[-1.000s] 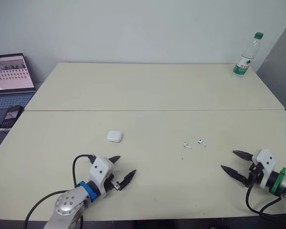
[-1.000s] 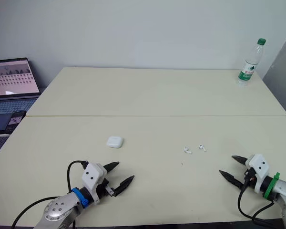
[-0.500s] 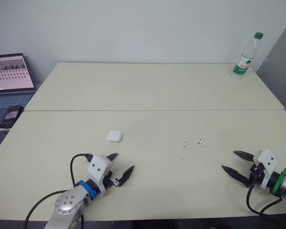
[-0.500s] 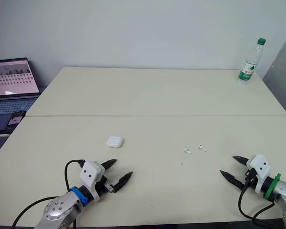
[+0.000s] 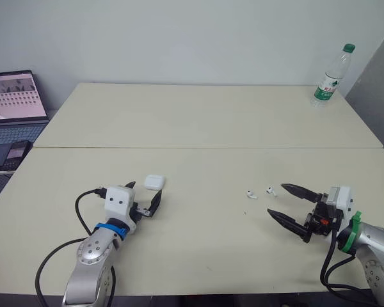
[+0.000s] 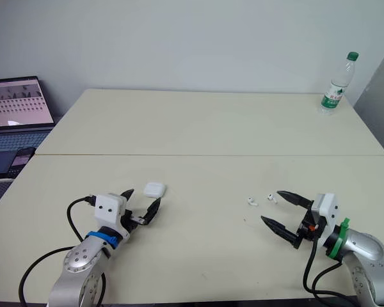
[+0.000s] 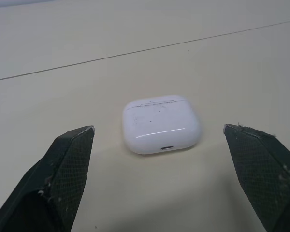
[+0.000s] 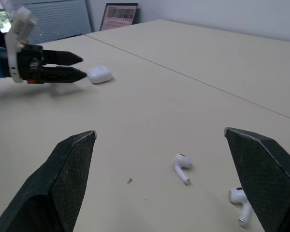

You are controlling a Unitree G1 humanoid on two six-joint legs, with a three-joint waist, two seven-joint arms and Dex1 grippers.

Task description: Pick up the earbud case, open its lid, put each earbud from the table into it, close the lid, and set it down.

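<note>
Earbud case lies closed on the table, just ahead of the low left gripper, fingers spread. Right gripper, fingers likewise apart, points at two earbuds nearby.

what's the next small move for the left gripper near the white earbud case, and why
Probably ease the left gripper forward a little before closing: its fingers stand open and the small white rounded earbud case lies flat on the table, lid shut, just ahead of the fingertips, not yet between them.
</note>
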